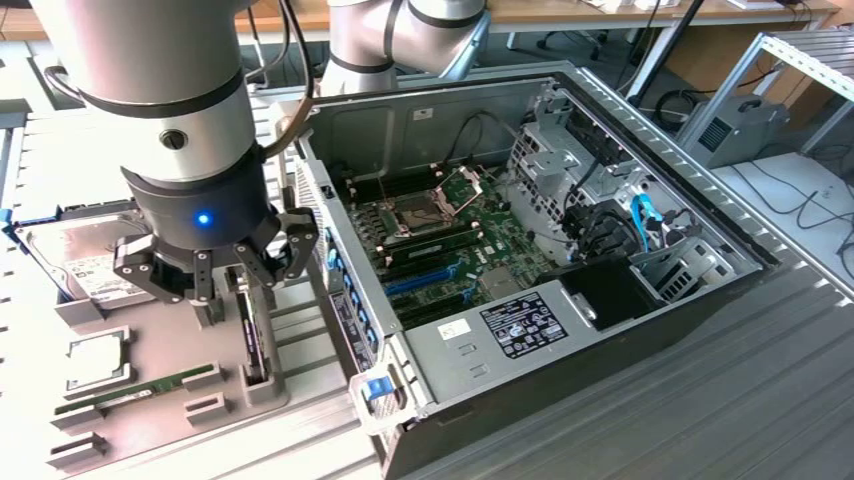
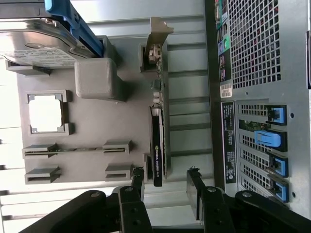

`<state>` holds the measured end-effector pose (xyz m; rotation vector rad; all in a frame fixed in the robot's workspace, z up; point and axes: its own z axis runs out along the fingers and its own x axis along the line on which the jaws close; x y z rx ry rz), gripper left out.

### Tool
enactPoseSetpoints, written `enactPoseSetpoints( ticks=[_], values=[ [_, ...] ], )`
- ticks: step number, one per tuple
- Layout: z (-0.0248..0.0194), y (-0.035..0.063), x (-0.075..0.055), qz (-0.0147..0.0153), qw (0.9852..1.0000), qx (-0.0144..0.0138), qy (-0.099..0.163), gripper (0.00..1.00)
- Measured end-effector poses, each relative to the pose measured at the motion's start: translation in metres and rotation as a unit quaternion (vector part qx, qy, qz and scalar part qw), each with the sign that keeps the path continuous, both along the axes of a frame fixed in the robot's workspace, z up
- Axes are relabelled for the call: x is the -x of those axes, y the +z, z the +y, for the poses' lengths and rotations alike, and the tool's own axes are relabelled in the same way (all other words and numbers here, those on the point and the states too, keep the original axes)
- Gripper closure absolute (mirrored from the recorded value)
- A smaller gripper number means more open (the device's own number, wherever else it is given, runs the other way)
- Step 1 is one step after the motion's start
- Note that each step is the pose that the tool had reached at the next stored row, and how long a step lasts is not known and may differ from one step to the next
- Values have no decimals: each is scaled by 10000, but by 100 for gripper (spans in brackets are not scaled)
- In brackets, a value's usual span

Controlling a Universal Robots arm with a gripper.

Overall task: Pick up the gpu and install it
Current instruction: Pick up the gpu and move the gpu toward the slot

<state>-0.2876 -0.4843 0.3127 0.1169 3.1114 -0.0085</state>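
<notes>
Now: gripper (image 1: 238,292) hangs over the holder (image 2: 92,116), jaws wide apart, clamped on nothing.
Gpu (image 2: 158,141): stands on edge in a holder slot, just beside the case (image 2: 252,48); the jaws stand one to each side of its near end, touching neither face as far as shows.
Neighbours: hard drive (image 2: 34,43), cpu (image 2: 46,112) and memory stick (image 2: 73,149) on the same holder, apart from the card.
Handling (judged): stiff, fairly light; board parts fragile; smooth faces may slip in a weak pinch.
Hold (judged): across the two flat faces near the top edge; not on the bracket (image 2: 158,34) or the contact edge.
Hidden: lower edge sunk in the slot; in the exterior view the arm (image 1: 160,100) covers part of the card.
Unclear: which slot inside the case suits it.
</notes>
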Motion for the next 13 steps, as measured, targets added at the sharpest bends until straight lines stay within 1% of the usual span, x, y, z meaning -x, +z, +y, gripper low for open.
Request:
enactPoseSetpoints(
  ticks=[9, 13],
  values=[
    [3, -26, -6, -1, 10000, 1, 0, 52],
    [28, -38, -6, 0, 10000, 13, 0, 52]
  ],
)
